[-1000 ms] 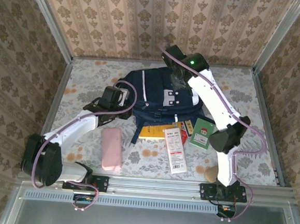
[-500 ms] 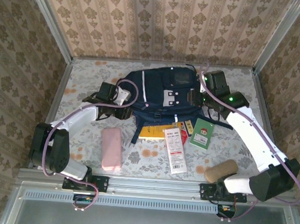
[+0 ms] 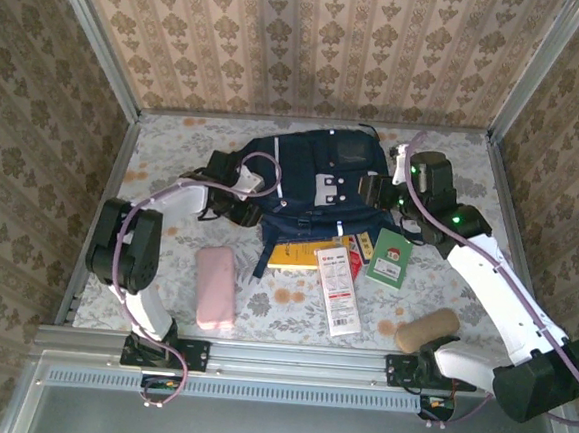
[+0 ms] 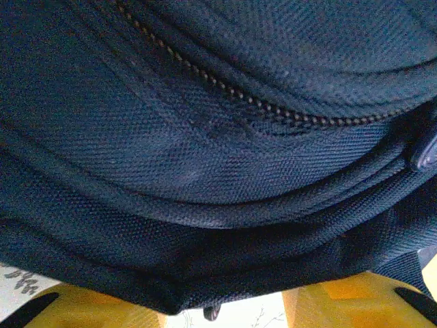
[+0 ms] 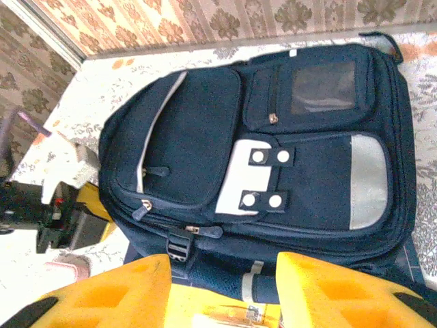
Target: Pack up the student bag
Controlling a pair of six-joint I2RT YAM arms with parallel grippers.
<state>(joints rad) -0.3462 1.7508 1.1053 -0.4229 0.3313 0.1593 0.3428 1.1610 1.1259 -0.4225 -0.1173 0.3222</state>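
Left jaws mostly cut off, close against coarse navy weave of student bag (image 4: pixel 205 150); grip impossible to tell. Right jaws spread, seemingly empty.

I record the student bag (image 3: pixel 307 183) as dark navy with grey-white patches. In front of the bag: a pink case (image 3: pixel 215 287) and a green packet (image 3: pixel 389 259). The tabletop (image 3: pixel 175 137) has a pale floral print.

No writing can be read. On the tabletop (image 3: pixel 165 147), the white box (image 3: pixel 337 288) near the middle carries red print and the green packet (image 3: pixel 390 258) to its right a red-and-white mark, both too small to make out.
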